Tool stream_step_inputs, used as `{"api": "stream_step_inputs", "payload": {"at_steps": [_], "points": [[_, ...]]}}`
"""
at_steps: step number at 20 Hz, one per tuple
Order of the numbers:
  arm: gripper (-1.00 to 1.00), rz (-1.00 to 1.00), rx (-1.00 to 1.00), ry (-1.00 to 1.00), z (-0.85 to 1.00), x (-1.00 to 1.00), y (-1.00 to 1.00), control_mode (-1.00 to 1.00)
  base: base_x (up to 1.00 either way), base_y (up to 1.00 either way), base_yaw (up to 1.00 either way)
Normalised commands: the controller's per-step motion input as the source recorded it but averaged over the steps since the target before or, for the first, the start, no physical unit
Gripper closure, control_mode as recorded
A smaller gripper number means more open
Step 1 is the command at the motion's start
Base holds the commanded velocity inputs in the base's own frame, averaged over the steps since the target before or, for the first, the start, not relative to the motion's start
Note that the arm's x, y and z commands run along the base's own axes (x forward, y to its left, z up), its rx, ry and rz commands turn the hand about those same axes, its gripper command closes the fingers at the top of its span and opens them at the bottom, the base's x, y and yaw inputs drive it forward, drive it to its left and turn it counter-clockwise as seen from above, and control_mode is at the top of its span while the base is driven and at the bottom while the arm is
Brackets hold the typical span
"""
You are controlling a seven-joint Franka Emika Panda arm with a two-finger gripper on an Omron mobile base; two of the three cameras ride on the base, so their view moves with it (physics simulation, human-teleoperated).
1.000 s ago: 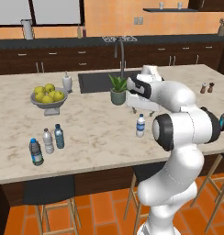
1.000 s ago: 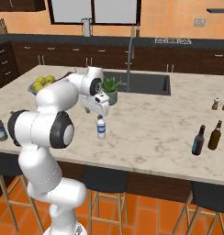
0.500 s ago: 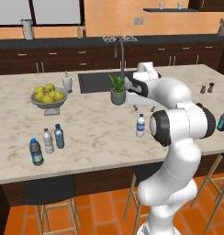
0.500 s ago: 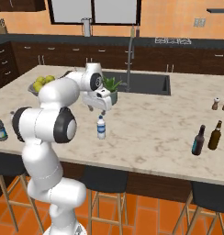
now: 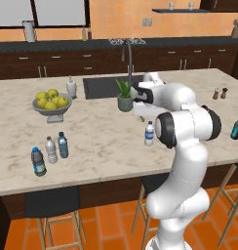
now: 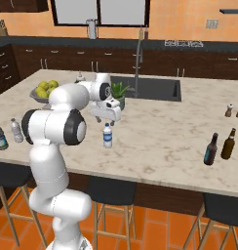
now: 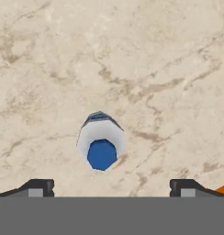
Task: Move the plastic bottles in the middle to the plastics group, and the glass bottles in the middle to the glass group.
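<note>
blue-capped bottle (image 7: 101, 146) upright on counter (image 7: 132, 55), fingers (image 7: 38, 187) spread, seemingly above

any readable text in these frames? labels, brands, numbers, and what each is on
None can be read.
Clear bottle with blue cap: white-blue label, no letters resolve.
Dark bottle with green label: label too small and blurred.
Dark bottle with teal label: colour band, no legible print.
Brown bottle beside it: nothing legible.
Hand view, under the open claw: blue cap from above, no markings.
</note>
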Motion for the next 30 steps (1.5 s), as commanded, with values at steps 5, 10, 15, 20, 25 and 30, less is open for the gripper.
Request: {"api": "stream_step_inputs", "payload": {"at_steps": [5, 10, 15, 20, 25, 30], "points": [[-1.00, 0.14, 0.00, 0.01, -0.21, 0.40, -0.02, -1.00, 0.00, 0.00, 0.00], [-1.00, 0.15, 0.04, 0.00, 0.00, 0.34, -0.14, -1.00, 0.00, 0.00, 0.00], [-1.00, 0.07, 0.06, 0.00, 0.00, -0.26, -0.10, -1.00, 0.00, 0.00, 0.00], [-1.00, 0.10, 0.05, -0.04, -0.03, -0.24, 0.06, -1.00, 0.00, 0.00, 0.00], [-1.00, 0.10, 0.00, -0.06, 0.00, -0.14, 0.13, -1.00, 0.00, 0.00, 0.00], [-1.00, 0.05, 0.00, -0.05, 0.00, -0.15, 0.01, -1.00, 0.00, 0.00, 0.00]]}}
